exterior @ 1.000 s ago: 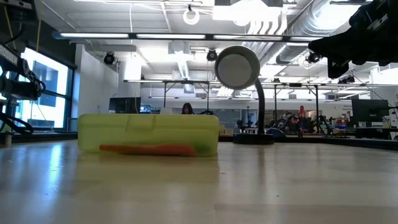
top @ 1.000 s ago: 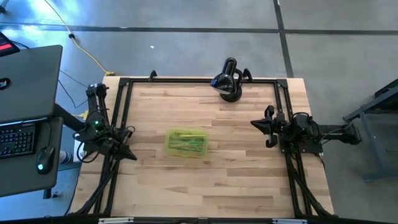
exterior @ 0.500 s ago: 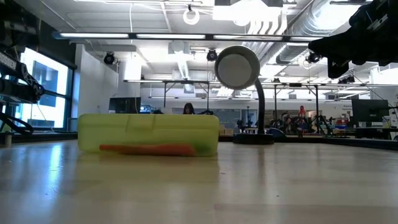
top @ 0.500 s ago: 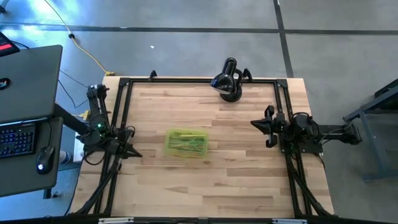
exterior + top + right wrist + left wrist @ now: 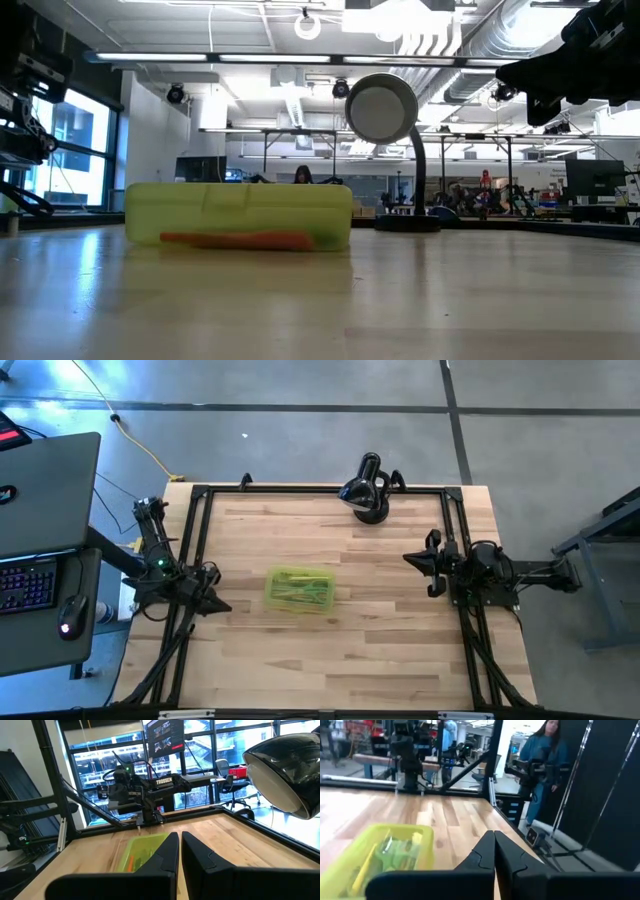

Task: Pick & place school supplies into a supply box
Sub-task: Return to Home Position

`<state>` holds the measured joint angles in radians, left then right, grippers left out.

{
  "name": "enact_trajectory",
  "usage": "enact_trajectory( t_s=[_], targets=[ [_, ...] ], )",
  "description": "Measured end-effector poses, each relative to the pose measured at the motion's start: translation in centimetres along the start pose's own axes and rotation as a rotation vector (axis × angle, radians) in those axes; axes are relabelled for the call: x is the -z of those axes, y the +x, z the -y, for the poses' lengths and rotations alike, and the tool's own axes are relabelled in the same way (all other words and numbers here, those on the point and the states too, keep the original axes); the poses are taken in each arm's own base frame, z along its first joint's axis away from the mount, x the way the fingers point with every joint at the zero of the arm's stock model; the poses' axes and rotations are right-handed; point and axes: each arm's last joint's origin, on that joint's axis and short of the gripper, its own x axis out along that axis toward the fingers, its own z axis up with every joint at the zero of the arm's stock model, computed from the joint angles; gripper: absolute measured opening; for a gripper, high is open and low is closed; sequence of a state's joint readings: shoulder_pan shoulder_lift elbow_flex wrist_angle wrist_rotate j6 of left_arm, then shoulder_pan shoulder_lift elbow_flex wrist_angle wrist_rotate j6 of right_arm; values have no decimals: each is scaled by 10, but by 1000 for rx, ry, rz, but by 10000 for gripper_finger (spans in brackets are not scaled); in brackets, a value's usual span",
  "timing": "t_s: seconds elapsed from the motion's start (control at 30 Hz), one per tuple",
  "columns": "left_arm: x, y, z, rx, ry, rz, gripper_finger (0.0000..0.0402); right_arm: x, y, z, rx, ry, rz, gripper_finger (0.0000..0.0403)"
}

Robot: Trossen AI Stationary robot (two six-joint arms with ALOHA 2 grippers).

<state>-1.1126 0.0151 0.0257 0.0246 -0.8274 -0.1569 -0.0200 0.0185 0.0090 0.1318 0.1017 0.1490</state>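
On the counter (image 5: 380, 650), seen from above, the supply box (image 5: 300, 589) lay between the left gripper (image 5: 218, 605) and right gripper (image 5: 410, 558), apart from both. At counter level, an orange pencil (image 5: 237, 240) showed inside it. In the wrist views, each gripper's fingers were pressed together, holding nothing.

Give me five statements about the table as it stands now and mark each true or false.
1. The supply box lies on the table between the two arms. True.
2. The left pincer grips the box. False: it is shut on nothing, apart from the box, near the table's left edge.
3. An orange stick shows through the box's wall. True.
4. The black domed lamp touches the box. False: it stands apart, at the table's far edge.
5. The right pincer is open. False: it is shut, empty, at the right side.
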Motion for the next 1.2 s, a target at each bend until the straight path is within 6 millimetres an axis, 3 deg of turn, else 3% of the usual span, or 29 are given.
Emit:
enact_trajectory(
  t_s=[0.13,0.3,0.7,0.97,1.2],
  targets=[
    [0,0,-1,-23,80,4,49,0,0,0,-1,0,0,0],
    [0,0,0,-4,15,6,66,0,0,0,0,0,0,0],
    [0,0,0,-17,96,2,71,0,0,0,0,0,0,0],
    [-1,6,0,240,121,-13,72,0,0,0,0,0,0,0],
    [-1,13,-13,247,121,-27,72,0,0,0,0,0,0,0]
  ],
)
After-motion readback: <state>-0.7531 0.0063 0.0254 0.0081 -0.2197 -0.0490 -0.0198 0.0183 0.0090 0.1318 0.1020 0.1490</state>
